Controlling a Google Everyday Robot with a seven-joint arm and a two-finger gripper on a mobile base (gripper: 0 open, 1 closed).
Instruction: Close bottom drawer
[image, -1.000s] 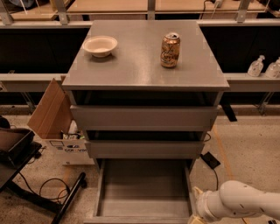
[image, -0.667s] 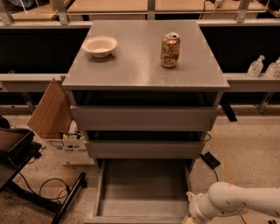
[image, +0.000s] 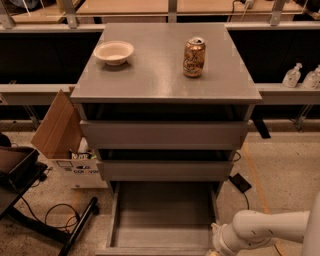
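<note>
The bottom drawer (image: 162, 215) of the grey cabinet (image: 165, 85) is pulled far out, showing its shallow empty grey box; its front edge lies along the lower frame border. The two drawers above it (image: 164, 134) (image: 165, 170) stand slightly out. My white arm (image: 260, 231) reaches in from the lower right, with its wrist at the drawer's front right corner. The gripper (image: 216, 250) is at the frame's bottom edge, mostly cut off, beside that corner.
A white bowl (image: 114, 51) and a gold can (image: 194, 57) stand on the cabinet top. An open cardboard box (image: 62, 137) sits left of the cabinet, with a black stand (image: 20, 175) and cables on the floor. Bottles (image: 292, 75) stand on the right shelf.
My arm has moved down and slightly left toward the drawer's front right corner. The drawer has not visibly moved.
</note>
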